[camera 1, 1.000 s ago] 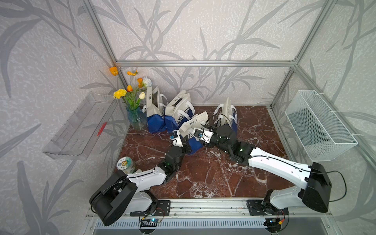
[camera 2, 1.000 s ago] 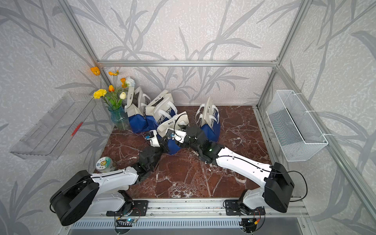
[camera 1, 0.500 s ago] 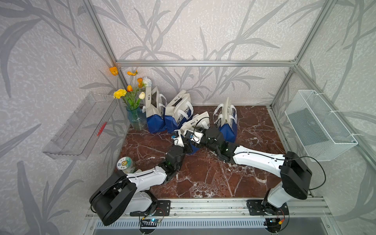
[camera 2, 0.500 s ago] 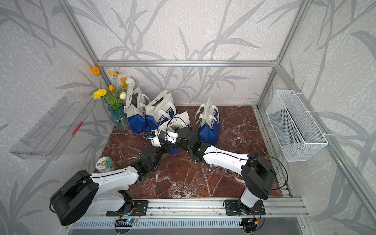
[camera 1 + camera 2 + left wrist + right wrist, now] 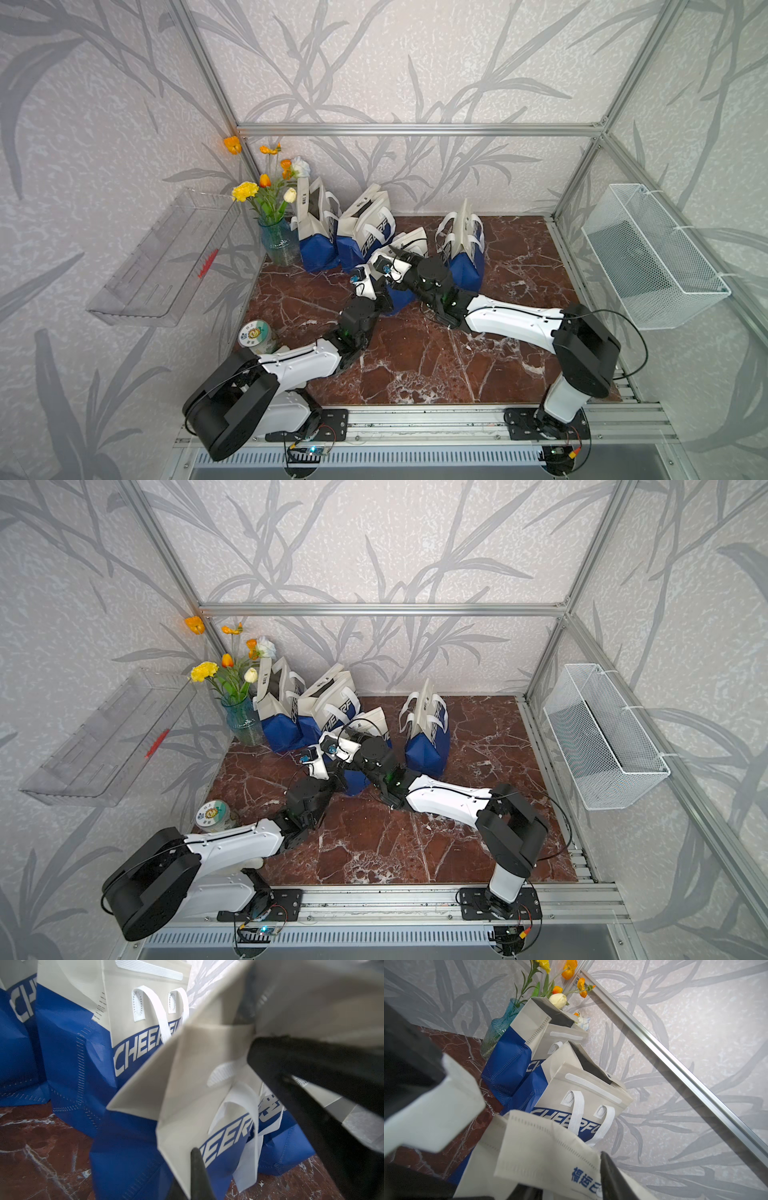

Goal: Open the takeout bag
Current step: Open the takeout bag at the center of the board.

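The left gripper [image 5: 224,1101] has its fingers pressed together on the cream top edge of the takeout bag [image 5: 182,1088]. The right gripper [image 5: 539,1130] has its fingers partly apart, with another flap of the bag's top between them, touching one finger. Other bags [image 5: 365,232] stand just beyond, beside a flower vase [image 5: 278,245].

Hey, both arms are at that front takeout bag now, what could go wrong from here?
1. The left hand pinches only a thin fold of the takeout bag, so the fold may slip out when pulled.
2. The bag could tip or drag into the neighbouring bag standing close behind it.
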Motion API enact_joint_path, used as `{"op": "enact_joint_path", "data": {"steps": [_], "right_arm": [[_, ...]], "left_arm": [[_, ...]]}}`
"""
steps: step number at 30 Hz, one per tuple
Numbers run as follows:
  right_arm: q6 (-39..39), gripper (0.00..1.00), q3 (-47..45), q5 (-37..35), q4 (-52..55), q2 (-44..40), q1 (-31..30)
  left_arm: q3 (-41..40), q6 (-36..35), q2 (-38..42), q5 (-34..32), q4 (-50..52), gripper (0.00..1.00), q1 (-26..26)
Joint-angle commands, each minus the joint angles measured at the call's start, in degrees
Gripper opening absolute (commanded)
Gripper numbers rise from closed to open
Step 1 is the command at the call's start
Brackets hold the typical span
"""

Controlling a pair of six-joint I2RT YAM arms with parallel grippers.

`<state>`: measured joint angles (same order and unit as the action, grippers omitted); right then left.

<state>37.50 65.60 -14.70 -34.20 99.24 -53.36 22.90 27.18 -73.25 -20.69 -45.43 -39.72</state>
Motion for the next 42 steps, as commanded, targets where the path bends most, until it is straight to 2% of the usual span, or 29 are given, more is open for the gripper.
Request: {"op": "enact_joint_path", "data": {"steps": [1,10,18,22,29,36,39,42], "right_arm": [[1.9,0.36,2.1,-2.8,-4.1,2.3,-0.2],[7.1,0.18,6.1,-7.3,-9.8,8.4,0.1],[10.4,0.00,9.5,-8.9,-9.9,10.6,1.0],[12.6,0.00,9.9,-9.4,-8.9,9.8,1.2],[22.9,0.00,10.7,-9.4,-0.3,6.6,1.4],[34.0,0.00,15.9,-8.5,15.4,2.4,1.4],[34.5,0.00,20.0,-7.5,24.6,1.2,1.4],[31.4,0.00,26.0,-7.3,35.0,1.3,1.6]], "left_arm": [[0.3,-1.1,0.1,0.0,4.3,0.00,-0.4],[0.0,-1.6,1.4,-0.6,5.1,0.00,-0.4],[-0.9,-1.4,1.8,-1.4,5.5,0.00,-0.4],[-1.0,-1.0,1.9,-2.0,6.7,0.00,-0.4],[-0.4,1.5,2.5,-3.4,12.8,0.00,-0.3],[-2.2,3.0,3.2,-3.5,16.2,0.00,-0.3],[-3.4,3.0,4.1,-3.7,17.4,0.00,-0.3],[-4.4,2.7,5.4,-3.7,18.5,0.00,-0.3]]}}
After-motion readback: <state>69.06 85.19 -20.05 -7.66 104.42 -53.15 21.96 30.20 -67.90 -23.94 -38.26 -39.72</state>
